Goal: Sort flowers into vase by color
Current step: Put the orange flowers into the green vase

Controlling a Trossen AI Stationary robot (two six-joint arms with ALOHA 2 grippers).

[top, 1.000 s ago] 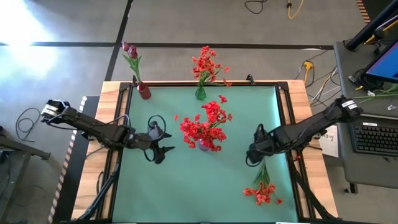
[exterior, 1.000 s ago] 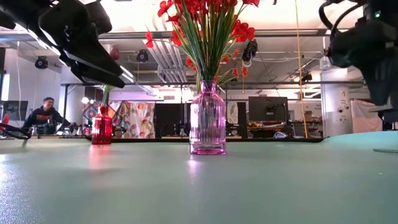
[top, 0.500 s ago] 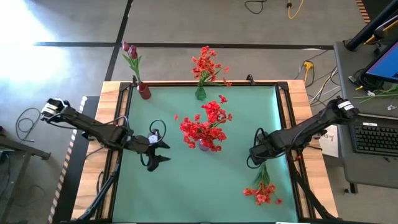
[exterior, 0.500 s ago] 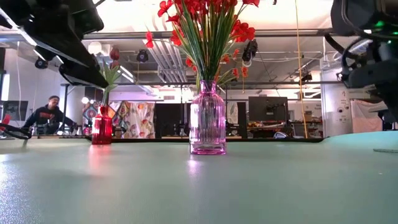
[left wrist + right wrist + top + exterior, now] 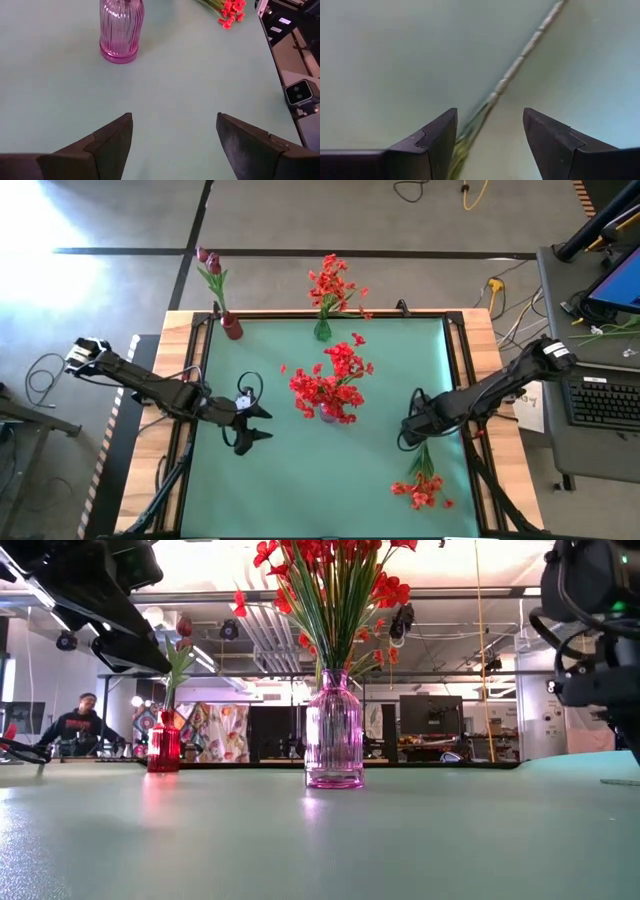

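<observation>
Right gripper (image 5: 489,131), fingers spread wide and holding nothing, is straddling the thin green stem (image 5: 520,57) of a red flower spray (image 5: 421,485) lying on the green table (image 5: 300,470); left gripper (image 5: 174,135) is hovering open.

Both my arms reach in over the table, fingers spread on each gripper.

My left arm (image 5: 150,385) comes in from the table's left edge and stretches toward the middle, its wrist well above the table and slanting downward. My left gripper (image 5: 252,425) hangs above the table left of centre, pointing across to the right, jaws wide apart and holding nothing; in the left wrist view my two dark fingers (image 5: 112,145) stand far from each other. My right arm (image 5: 500,388) slants in from the right edge, elbow high, wrist bent downward. My right gripper (image 5: 412,435) points down close over the table's right side, its fingers (image 5: 432,140) parted, not closed on anything.
</observation>
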